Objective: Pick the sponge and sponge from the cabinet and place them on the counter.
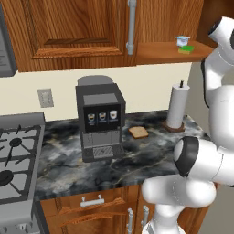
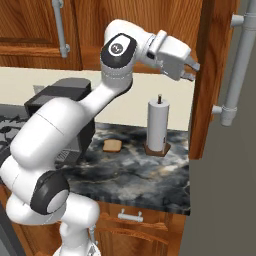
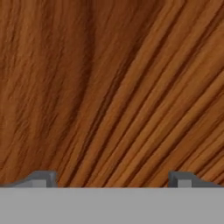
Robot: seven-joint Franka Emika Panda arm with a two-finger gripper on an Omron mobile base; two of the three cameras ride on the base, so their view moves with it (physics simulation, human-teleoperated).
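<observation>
A: On the open cabinet (image 1: 91,32) shelf, upper right of the left base view: 1 sponge (image 1: 186,49), green top over a yellow layer, lying flat near the shelf's front edge. Just behind it, touching or nearly so, 1 small white-and-blue cup (image 1: 183,40). I can make out only 1 sponge for certain; the second cannot be told apart at this size.

B: And the gripper (image 2: 190,70)?

A: Raised to shelf height in the right base view, beside the open cabinet door (image 2: 212,75), fingers spread wide, nothing between them. The hand view confirms it: 2 dark fingertips (image 3: 43,179) far apart at the bottom, bare reddish wood grain between and beyond.

B: Why is it held there?

A: My judgement: it is staged for a reach into the shelf, jaws pre-opened so they can straddle the flat sponge. It faces wood at close range, so it likely needs re-aiming before the sponge is in line.

B: Counter (image 1: 137,160) contents?

A: Dark marbled stone, bearing 1 coffee machine (image 1: 100,121), 1 tan bread slice (image 1: 138,132) to its right, 1 paper towel roll (image 1: 177,106) upright on its holder near the wall. Stove (image 1: 16,155) at far left.

B: Room for the sponges?

A: Bare stone in front of the bread slice looks the natural drop zone. Nothing delivered there yet.
</observation>
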